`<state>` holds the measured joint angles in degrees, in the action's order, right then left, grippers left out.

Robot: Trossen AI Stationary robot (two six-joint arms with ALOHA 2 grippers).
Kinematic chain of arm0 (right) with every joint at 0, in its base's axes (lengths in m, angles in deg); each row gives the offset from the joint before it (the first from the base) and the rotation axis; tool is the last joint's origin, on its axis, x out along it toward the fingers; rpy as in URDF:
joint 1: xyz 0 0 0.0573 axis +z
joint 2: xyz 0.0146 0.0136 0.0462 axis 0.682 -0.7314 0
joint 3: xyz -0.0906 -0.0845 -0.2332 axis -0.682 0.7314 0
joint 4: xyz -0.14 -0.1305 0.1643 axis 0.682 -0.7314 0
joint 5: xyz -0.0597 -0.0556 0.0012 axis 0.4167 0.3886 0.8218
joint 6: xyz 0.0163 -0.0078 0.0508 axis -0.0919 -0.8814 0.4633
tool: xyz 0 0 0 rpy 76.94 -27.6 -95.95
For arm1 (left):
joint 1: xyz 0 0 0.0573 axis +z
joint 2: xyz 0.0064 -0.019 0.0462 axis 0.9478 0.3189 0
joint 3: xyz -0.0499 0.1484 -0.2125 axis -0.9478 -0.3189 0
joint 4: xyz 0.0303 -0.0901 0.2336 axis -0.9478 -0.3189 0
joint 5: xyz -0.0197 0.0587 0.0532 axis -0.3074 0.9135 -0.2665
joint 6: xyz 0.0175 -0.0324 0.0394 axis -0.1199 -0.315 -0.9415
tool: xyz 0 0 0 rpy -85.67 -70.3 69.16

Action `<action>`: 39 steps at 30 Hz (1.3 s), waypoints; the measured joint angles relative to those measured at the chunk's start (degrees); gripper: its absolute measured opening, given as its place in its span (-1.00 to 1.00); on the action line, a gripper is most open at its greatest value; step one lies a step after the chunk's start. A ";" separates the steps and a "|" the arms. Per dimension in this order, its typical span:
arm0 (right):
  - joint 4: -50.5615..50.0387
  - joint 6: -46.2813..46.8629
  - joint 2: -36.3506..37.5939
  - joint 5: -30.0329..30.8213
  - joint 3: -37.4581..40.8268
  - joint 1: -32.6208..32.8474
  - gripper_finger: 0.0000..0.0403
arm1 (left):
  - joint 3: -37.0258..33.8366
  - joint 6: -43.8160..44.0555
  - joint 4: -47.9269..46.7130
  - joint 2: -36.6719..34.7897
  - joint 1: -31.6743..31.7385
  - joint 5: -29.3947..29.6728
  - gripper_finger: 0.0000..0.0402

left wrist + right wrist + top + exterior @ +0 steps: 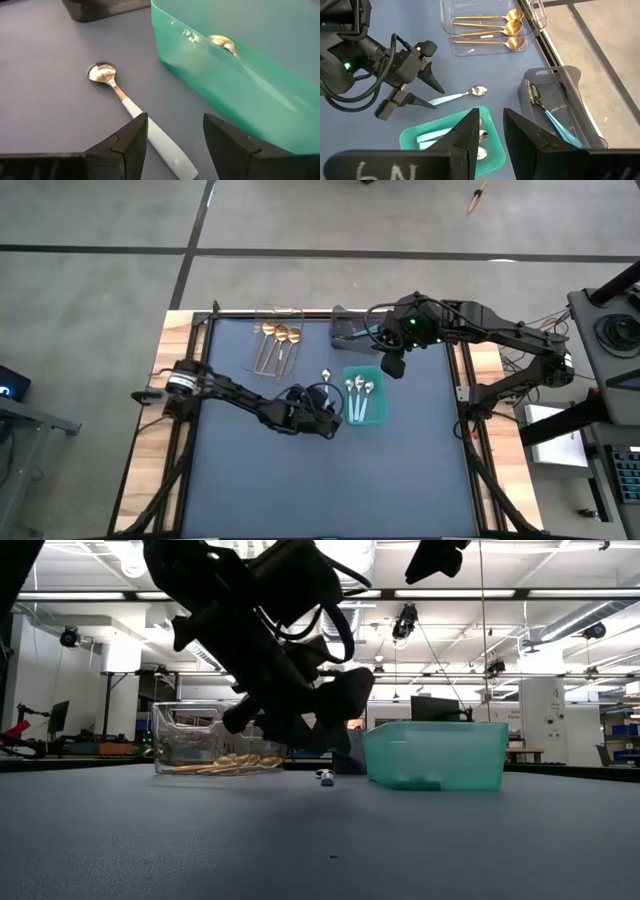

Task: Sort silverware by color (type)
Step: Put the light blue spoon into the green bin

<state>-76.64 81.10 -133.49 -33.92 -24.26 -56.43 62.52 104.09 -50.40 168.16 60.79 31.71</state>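
Light-blue-handled spoon (131, 106) flat on the desk (400, 480), just left of the teal bin (366, 418) and apart from it. Long axis slanted: silver bowl toward the far side, pale handle running back toward the left claw (172, 135). Left claw parted, fingers (131, 139) either side of the handle's end, nothing gripped, handle lying free on the desk between them. Three more pale-handled spoons (360, 392) inside the teal bin, bowls at the far end. Gold spoons (490, 31) side by side in the clear bin (262, 320) at far left, handles pointing near. Teal-handled dark spoon (551, 116) in the grey bin (572, 80). Right claw (491, 131) above the teal bin, fingers slightly apart, holding nothing.
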 joint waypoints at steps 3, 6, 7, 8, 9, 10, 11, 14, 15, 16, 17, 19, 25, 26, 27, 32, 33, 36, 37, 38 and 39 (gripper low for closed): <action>-0.04 -0.25 -0.01 0.00 0.00 -0.01 -0.62 | 0.51 0.02 0.00 0.82 0.21 -0.03 -0.13; -0.09 -0.80 -0.01 0.00 0.00 -0.01 -0.62 | 0.93 0.01 0.01 1.53 0.53 -0.02 -0.13; -0.13 -0.86 -0.01 -0.01 0.00 0.00 -0.62 | 0.95 0.00 -0.08 1.72 0.58 -0.02 -0.13; -0.13 -0.86 -0.01 0.00 0.00 -0.02 -0.62 | 1.06 0.00 -0.27 2.02 0.66 0.00 -0.13; -0.13 -0.86 -0.02 -0.02 0.00 0.00 -0.62 | 1.18 0.00 -0.25 2.22 0.74 0.00 -0.13; -0.16 -0.97 0.00 0.00 0.00 0.00 -0.62 | 1.19 0.00 -0.32 2.33 0.76 0.00 -0.13; -0.18 -1.10 0.00 -0.02 0.00 -0.02 -0.62 | 1.19 0.00 -0.49 2.34 0.76 0.08 -0.13; -0.18 -1.10 0.00 -0.02 0.04 -0.01 -0.62 | 1.19 -0.01 -2.63 2.32 0.81 1.30 -0.13; -0.16 -1.10 0.00 -0.02 0.10 0.00 -0.62 | 1.18 -0.01 -4.05 2.32 0.81 1.44 -0.13; -0.19 -1.10 0.00 -0.02 0.16 -0.01 -0.62 | 1.14 -0.01 -5.27 2.32 0.86 1.43 -0.13; -0.18 -1.10 -0.02 -0.04 0.20 -0.02 -0.62 | 1.14 0.00 -6.17 2.32 0.87 1.42 -0.13; -0.18 -1.10 0.00 -0.02 0.30 -0.02 -0.62 | 1.14 0.01 -6.81 2.32 0.88 1.00 -0.13; -0.20 -1.06 0.00 -0.04 0.42 0.00 -0.62 | 1.14 2.62 -4.82 2.32 0.87 -1.37 -0.13; -0.18 -1.08 0.00 -0.02 0.44 -0.02 -0.62 | 1.12 3.26 -4.57 2.32 0.87 -1.63 -0.13; -0.18 -1.08 0.00 -0.04 0.46 -0.02 -0.62 | 1.12 3.77 -4.47 2.32 0.87 -1.97 -0.13; -0.22 -1.15 0.00 -0.03 0.66 -0.01 -0.62 | 1.22 4.07 -4.52 2.30 0.87 -2.60 -0.13; -0.21 -1.24 0.00 -0.04 0.66 -0.01 -0.62 | 1.63 4.05 -4.94 2.29 0.87 -2.65 -0.13; -0.22 -1.61 0.00 -0.04 0.66 -0.02 -0.62 | 3.22 4.07 -4.88 2.29 0.87 -2.82 -0.13; -0.22 -1.70 0.00 -0.04 0.66 0.00 -0.62 | 3.76 4.07 -4.68 2.26 0.87 -2.82 -0.13; -0.22 -2.04 0.00 -0.02 0.66 -0.02 -0.62 | 4.22 4.04 -4.59 2.37 0.87 -2.80 -0.13; -0.22 -2.25 0.00 -0.03 0.66 -0.02 -0.62 | 4.56 3.98 -4.61 2.61 0.87 -2.80 -0.13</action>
<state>-76.86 78.85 -133.49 -33.94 -23.61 -56.45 67.08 108.07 -55.01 170.77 61.66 28.91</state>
